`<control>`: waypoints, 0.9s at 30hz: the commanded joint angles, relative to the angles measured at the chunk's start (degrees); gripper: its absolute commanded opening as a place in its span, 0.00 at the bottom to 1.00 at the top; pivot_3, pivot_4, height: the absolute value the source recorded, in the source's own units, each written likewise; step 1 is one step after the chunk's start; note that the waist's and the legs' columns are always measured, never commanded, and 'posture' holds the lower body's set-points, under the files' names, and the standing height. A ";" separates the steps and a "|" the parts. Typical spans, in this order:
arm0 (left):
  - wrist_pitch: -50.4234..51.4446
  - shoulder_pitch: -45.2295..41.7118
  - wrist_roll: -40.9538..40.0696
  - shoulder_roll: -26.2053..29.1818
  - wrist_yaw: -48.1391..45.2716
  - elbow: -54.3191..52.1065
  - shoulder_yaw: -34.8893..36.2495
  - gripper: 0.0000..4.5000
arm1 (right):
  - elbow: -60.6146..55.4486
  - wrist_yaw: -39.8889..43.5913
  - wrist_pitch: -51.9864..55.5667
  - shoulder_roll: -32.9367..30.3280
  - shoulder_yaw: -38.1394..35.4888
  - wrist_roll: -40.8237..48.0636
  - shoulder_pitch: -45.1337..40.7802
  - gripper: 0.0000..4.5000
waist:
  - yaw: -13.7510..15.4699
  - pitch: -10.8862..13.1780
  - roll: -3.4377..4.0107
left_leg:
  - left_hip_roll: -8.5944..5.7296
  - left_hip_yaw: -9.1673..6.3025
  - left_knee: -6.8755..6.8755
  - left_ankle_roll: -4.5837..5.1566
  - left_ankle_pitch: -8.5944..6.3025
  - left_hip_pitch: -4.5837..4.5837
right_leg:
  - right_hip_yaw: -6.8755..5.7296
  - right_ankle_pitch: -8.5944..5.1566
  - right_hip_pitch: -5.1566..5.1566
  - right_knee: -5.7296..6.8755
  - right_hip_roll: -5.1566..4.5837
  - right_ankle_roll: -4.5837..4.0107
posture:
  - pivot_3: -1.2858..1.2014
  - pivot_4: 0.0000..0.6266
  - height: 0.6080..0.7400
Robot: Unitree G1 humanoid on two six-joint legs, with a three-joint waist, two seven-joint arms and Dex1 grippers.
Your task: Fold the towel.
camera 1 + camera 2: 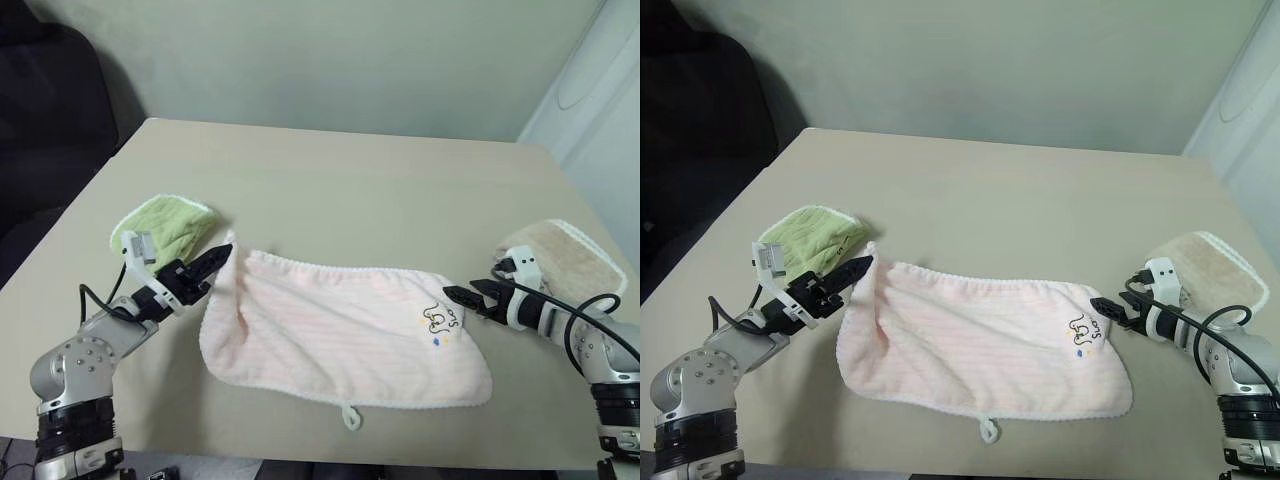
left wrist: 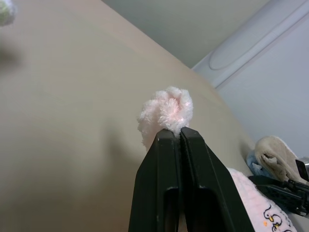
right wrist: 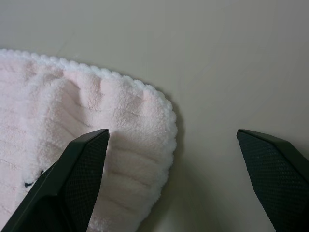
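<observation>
Left eye view gives you the layout: the towel lies spread on the table, its far left corner lifted and pinched in the left gripper, while the right gripper hovers at the far right corner with nothing held. The green towel and the beige towel sit just beyond each hand, so keep your pulls clear of both.

Left wrist view confirms your grasp: the black fingers are clenched on a tuft of pink pile. It is a thin bite, so I judge you should not tug hard.

Right wrist view shows your released jaws straddling the scalloped corner, one finger over the cloth, the other over bare table. Slide forward so both pads bracket the edging, then close, and lift both corners together before carrying them toward the near hem.
</observation>
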 commanded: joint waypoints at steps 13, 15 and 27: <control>-1.62 -1.23 2.32 -0.62 -2.57 -1.70 -1.28 0.00 | -7.80 3.85 -4.10 0.35 7.29 -6.50 1.28 0.49 | -0.57 0.05 -0.12 | 0.10 0.00 -0.10 -0.15 -0.17 0.32 | -0.01 0.00 0.16 0.00 0.08 0.00 | 0.52 0.24 1.00; -1.69 -1.05 2.32 -0.66 -2.58 -1.99 -1.12 0.00 | -8.94 3.93 -3.91 0.29 5.96 -5.85 1.52 0.33 | -0.54 0.09 -0.11 | 0.09 0.01 -0.10 -0.15 -0.18 0.31 | -0.01 0.00 0.16 -0.01 0.07 0.00 | 0.52 0.24 1.00; -6.85 -12.77 5.56 -1.58 -3.28 2.65 -3.33 0.00 | -4.18 2.02 -8.15 -2.59 -1.95 -7.76 -7.97 0.00 | 0.12 0.32 -0.14 | 0.02 -0.02 -0.02 -0.02 0.02 0.10 | 0.04 0.03 0.12 -0.03 0.03 -0.06 | 0.52 0.24 1.00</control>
